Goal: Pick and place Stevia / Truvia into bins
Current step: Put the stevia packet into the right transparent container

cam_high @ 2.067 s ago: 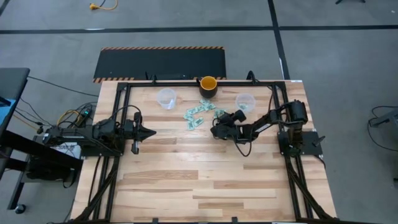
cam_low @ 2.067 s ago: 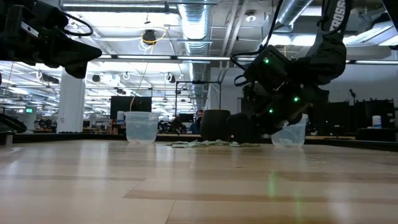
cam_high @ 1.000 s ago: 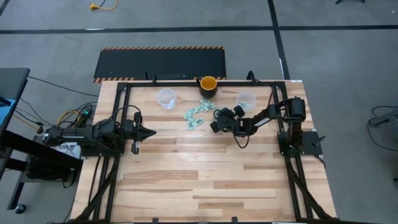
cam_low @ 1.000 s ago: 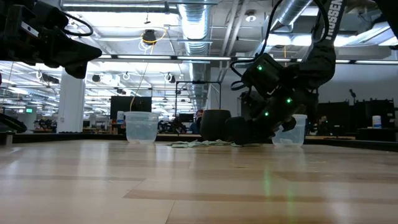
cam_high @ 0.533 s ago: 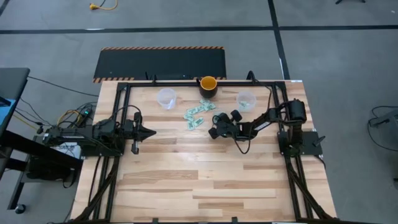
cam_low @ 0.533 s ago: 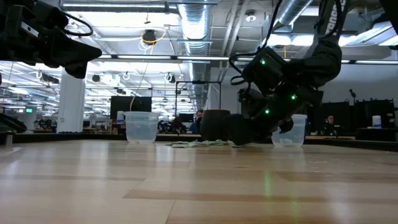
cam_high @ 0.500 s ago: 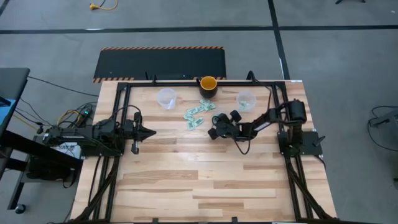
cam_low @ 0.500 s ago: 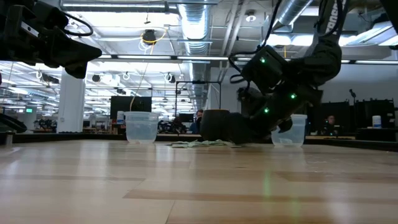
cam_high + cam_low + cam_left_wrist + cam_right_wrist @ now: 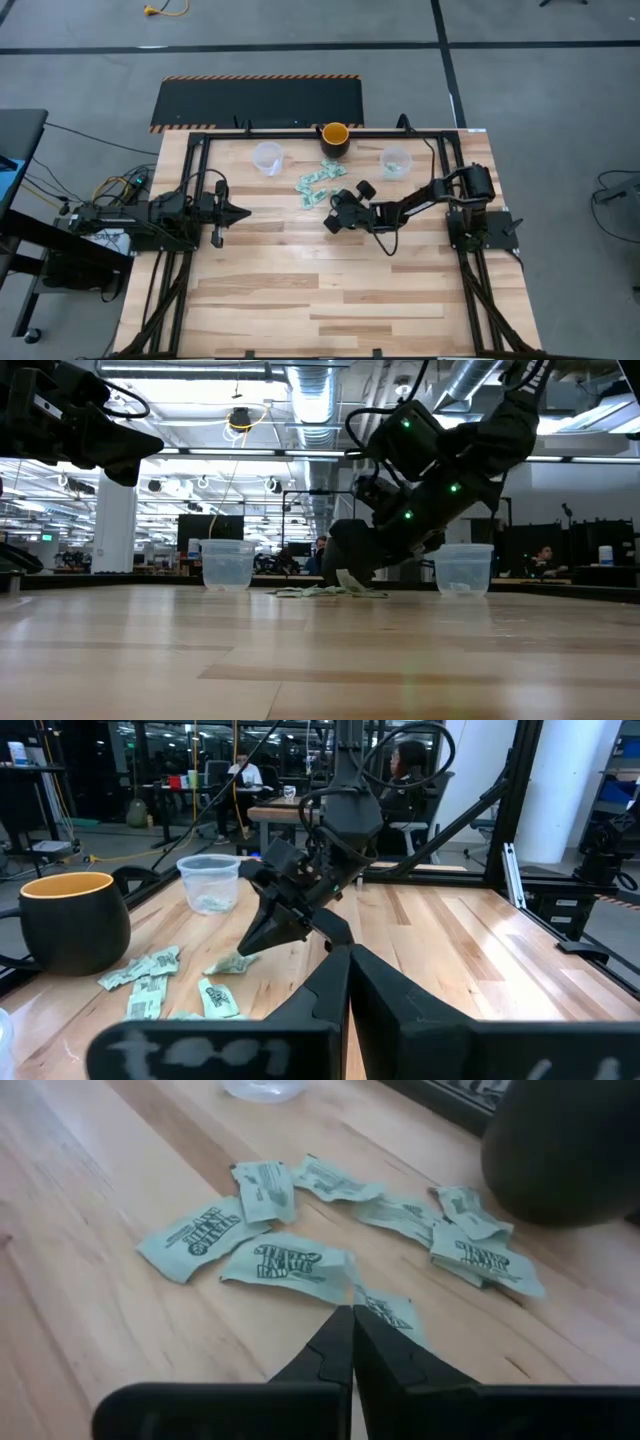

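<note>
R arm stretched low over table centre, gripper pinching one sachet; L arm parked.

Wood table (image 9: 330, 290) w/ both arms. R arm reaches from table's R edge toward the middle, forearm angled down, wrist tilted nose-down; right gripper (image 9: 331, 224) clenched, fingertips (image 9: 345, 1320) pressed together on a sachet (image 9: 347, 579) hanging from the tips just above the wood, beside the sachet pile (image 9: 318, 187). Pile lies between the two clear cups, in front of the yellow cup (image 9: 335, 137). Left clear cup (image 9: 266, 157) and right clear cup (image 9: 396, 162) stand upright at far edge, well apart. L arm level at L edge, left gripper (image 9: 240, 212) closed, holding nothing, pointing toward centre.
</note>
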`<state>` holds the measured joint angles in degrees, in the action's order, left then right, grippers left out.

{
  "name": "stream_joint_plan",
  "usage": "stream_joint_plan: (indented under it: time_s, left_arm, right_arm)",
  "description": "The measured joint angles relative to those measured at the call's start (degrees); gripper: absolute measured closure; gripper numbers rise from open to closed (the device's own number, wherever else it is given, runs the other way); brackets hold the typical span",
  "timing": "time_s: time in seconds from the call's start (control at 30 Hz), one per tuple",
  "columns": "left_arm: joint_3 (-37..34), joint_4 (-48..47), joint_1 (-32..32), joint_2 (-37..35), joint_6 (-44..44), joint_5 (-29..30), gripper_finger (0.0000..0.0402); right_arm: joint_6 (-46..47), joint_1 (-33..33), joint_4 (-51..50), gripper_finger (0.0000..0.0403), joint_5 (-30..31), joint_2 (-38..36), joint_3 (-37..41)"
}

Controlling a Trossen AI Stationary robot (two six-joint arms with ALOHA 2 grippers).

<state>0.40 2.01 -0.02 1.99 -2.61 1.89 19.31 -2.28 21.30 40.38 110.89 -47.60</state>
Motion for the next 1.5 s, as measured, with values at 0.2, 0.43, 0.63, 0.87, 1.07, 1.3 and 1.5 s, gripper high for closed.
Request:
stream_joint_plan:
  time_s: [0.2,0.43,0.63,0.87,1.07,1.3,1.5]
  left_arm:
    - [0.0,0.0,0.0,0.0,0.0,0.0,0.0401]
    - [0.0,0.0,0.0,0.0,0.2,0.0,0.0401]
    - [0.0,0.0,0.0,0.0,0.0,0.0,0.0401]
    - [0.0,0.0,0.0,0.0,0.0,0.0,0.0401]
    - [0.0,0.0,0.0,0.0,0.0,0.0,0.0401]
    - [0.0,0.0,0.0,0.0,0.0,0.0,0.0401]
    - [0.0,0.0,0.0,0.0,0.0,0.0,0.0401]
  right_arm:
    - [-0.9,0.0,-1.5,0.0403,0.7,-2.3,-0.5]
    - [-2.9,-1.8,-11.7,0.0403,10.3,-14.5,-0.5]
    - [-2.0,-2.2,-25.3,0.0403,17.4,-27.0,-0.5]
    - [9.6,1.2,-44.6,0.0403,19.9,-34.5,-0.5]
    - [19.3,5.5,-57.0,0.0403,17.2,-34.7,-0.4]
    - [19.8,6.7,-57.4,0.0401,15.1,-34.7,-0.4]
    - [19.8,6.7,-57.3,0.0366,15.2,-34.7,-0.4]
